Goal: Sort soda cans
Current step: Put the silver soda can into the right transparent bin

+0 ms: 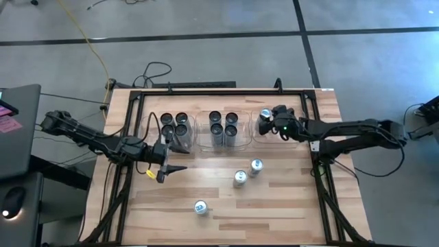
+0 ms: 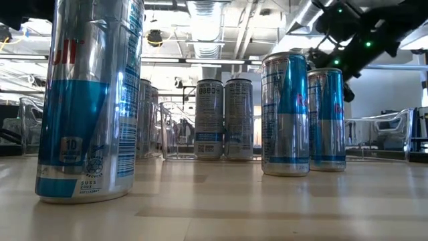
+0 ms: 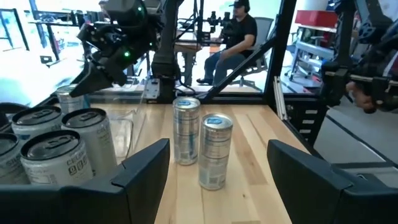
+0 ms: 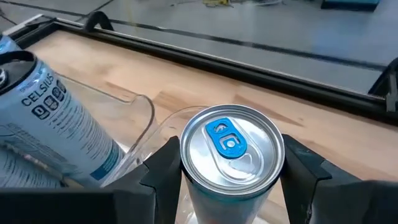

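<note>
My right gripper (image 4: 231, 171) is shut on a silvery soda can with a blue tab (image 4: 230, 146), over the right clear bin (image 1: 291, 140) at the far right. Several dark-topped cans (image 1: 174, 125) fill the left bin, and several more (image 1: 223, 126) fill the middle bin. Three blue-white cans stand loose on the table: two near the middle (image 1: 256, 165) (image 1: 239, 178) and one nearer the front (image 1: 200, 207). My left gripper (image 1: 175, 169) hovers open and level in front of the left bin, holding nothing. It faces the two middle cans (image 3: 214, 152). My right gripper pinches the can's upper side wall (image 4: 186, 177), just under the rim, between its two fingers (image 4: 163, 168). The fingers come slanting down from the table's right side. The can stays upright within the bin's walls. Whether its base rests on the bin floor is hidden.
A black frame (image 1: 206, 91) runs round the table's far and side edges. Bare wood lies between the bins and the loose cans and along the near edge. A person sits at a desk beyond the table (image 3: 233, 37).
</note>
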You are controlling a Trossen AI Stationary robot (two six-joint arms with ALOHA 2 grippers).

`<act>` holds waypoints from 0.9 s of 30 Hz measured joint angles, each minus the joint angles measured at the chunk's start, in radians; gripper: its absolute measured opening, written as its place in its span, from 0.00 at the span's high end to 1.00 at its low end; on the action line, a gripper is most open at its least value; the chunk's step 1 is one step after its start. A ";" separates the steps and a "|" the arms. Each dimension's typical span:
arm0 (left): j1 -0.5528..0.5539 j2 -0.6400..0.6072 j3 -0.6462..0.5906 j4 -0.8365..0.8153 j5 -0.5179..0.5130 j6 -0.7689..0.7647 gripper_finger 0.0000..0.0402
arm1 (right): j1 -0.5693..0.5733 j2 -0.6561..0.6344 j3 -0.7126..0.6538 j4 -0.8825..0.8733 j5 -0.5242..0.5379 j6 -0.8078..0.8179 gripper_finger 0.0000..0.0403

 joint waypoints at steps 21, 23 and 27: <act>-0.023 0.002 0.000 0.002 -0.002 -0.002 0.34 | 0.071 -0.028 0.004 0.058 0.007 -0.155 0.20; -0.023 0.002 0.000 0.003 -0.006 -0.003 0.34 | 0.072 -0.047 0.012 0.050 0.018 -0.159 0.18; -0.023 0.002 0.000 -0.007 -0.006 -0.020 0.34 | 0.084 -0.114 0.039 -0.010 0.022 -0.153 0.15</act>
